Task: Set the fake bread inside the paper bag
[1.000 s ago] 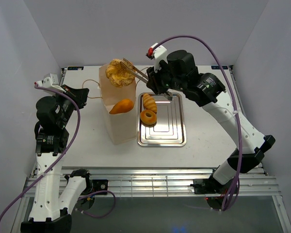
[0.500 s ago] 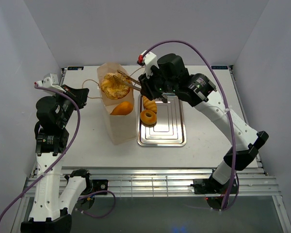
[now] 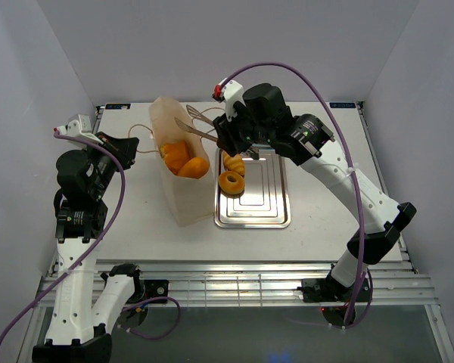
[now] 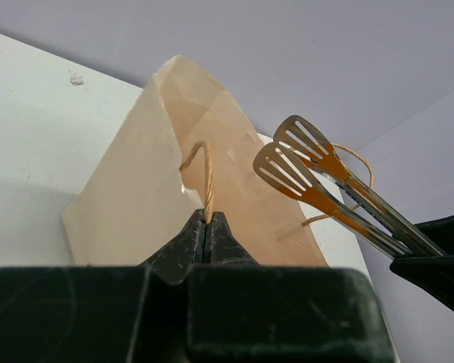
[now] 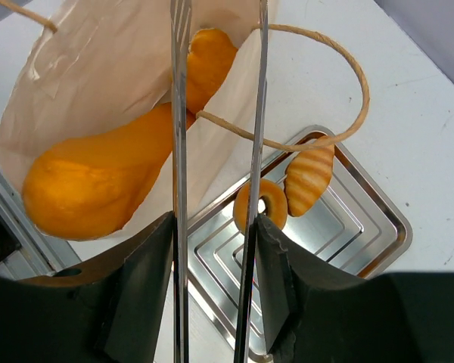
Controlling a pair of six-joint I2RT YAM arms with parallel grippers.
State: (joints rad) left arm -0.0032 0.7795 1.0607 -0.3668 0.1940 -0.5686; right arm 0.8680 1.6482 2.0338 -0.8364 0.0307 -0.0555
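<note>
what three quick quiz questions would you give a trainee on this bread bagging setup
1. True or false: the slotted metal tongs held in the right gripper are empty above the open cream-beige paper bag.
2. What is the left gripper pinching? A: the rim of the tray. B: the bag's thin string handle. C: a round bun.
3. How many pieces of glossy orange fake bread lie on the silver rectangular tray, and which?

Key
1. True.
2. B.
3. Two: the ring doughnut and the ridged roll.
</note>
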